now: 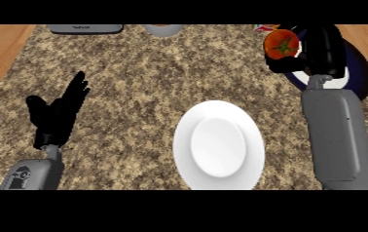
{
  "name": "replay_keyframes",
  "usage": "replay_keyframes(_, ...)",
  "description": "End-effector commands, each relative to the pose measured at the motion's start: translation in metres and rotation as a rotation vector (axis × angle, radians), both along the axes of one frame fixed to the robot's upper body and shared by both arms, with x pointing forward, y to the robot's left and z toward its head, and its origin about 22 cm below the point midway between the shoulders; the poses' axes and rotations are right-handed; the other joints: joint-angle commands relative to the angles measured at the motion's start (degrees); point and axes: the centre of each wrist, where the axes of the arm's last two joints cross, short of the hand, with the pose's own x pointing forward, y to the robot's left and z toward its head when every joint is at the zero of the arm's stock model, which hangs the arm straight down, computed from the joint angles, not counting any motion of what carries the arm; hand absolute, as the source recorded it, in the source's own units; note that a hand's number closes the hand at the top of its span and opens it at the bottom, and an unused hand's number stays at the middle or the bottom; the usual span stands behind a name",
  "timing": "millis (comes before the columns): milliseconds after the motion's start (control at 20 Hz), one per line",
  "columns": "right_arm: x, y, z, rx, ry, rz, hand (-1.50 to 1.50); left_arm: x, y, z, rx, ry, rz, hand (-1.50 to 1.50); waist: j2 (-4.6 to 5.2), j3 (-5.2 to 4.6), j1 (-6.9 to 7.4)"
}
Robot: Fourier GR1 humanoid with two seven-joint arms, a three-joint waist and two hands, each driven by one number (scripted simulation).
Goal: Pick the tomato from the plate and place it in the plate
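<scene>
The right hand (323,50) is curled round the tomato (282,45), holding it over the left edge of the dark plate (296,79). This is at about one o'clock from the white plate (219,145) on the counter (144,70). At nine o'clock, the left hand (57,111) rests open with its fingers up.

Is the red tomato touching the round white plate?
Apart. The head view shows speckled counter between the red tomato, in the right hand, and the round white plate.
</scene>
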Motion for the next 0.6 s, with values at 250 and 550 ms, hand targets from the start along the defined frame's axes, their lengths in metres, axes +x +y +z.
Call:
replay_keyframes(250,0.015,-0.056,0.012,0.213,-0.017,-0.214,1.50,0.012,-0.007,0.005,0.002,-0.015,0.001,0.00,0.31,0.05,0.59)
replay_keyframes(550,0.025,-0.134,-0.003,0.217,0.010,-0.316,1.50,0.010,0.001,0.002,0.004,-0.019,-0.037,0.00,0.62,0.09,1.48)
